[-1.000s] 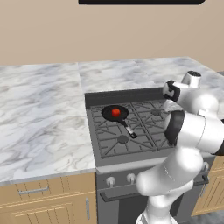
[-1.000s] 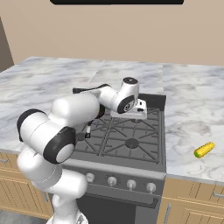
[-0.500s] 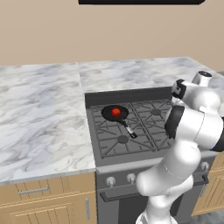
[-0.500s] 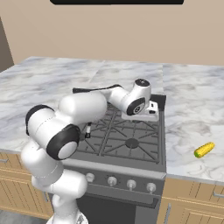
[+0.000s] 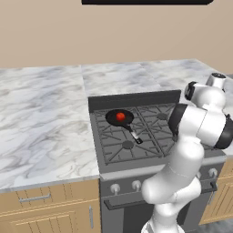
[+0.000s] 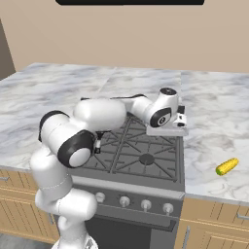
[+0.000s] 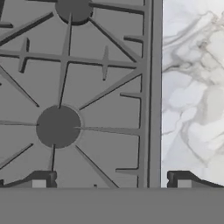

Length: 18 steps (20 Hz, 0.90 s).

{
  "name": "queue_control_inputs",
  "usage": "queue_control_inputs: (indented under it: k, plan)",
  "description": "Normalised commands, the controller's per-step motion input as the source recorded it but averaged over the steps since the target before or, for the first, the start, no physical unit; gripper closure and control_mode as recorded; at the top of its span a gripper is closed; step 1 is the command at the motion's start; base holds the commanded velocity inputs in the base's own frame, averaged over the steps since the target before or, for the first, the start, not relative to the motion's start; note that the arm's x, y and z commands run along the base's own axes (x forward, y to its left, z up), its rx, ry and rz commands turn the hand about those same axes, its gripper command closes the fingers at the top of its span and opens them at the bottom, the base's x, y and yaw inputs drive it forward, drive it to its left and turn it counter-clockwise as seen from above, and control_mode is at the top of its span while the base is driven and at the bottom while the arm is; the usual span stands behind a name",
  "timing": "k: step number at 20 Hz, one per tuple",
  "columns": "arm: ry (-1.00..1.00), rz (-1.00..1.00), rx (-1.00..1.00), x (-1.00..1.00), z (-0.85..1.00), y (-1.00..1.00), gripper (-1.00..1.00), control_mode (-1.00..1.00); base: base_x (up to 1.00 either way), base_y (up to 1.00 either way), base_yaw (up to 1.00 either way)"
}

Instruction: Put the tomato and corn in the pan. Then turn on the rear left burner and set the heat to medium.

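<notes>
The black pan (image 5: 119, 118) sits on the stove's rear left burner, its handle pointing toward the front. The red tomato (image 5: 120, 116) lies inside it. The burner cap is hidden under the pan. The yellow corn (image 6: 227, 166) lies on the marble counter right of the stove, near the front edge. My gripper (image 6: 168, 132) hangs over the right edge of the stove, well left of and behind the corn. In the hand view the gripper (image 7: 111, 181) is open with nothing between its fingertips (image 7: 41, 179), above grate bars and the stove's right rim.
A free burner cap (image 7: 57, 127) lies under the hand, another (image 7: 74, 6) beyond it. Marble counter (image 7: 192, 96) runs right of the stove. Knobs (image 6: 125, 200) line the stove front. My own arm (image 6: 102, 114) spans the cooktop.
My hand has swung right from above the stove's right burners to its right edge, closer to the corn. The pan, tomato and corn have stayed put.
</notes>
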Motion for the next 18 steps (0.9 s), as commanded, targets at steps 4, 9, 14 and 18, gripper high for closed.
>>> queue_control_inputs:
  k: [4, 9, 14, 18]
  plan:
    - [0.05, 0.0, -0.07, 0.0, 0.0, -0.35, -1.0, -1.0, 0.0, 0.0, 0.0]
    - [0.06, -0.02, -0.03, 0.0, 0.0, -0.42, -1.0, -1.0, 0.0, 0.0, 0.0]
    - [0.02, -0.19, 0.0, 0.0, 0.0, -0.54, -1.0, -1.0, 0.0, 0.0, 0.0]
    - [0.0, -0.26, 0.0, -0.01, -0.01, -0.07, -1.0, -1.0, 0.0, 0.0, 0.0]
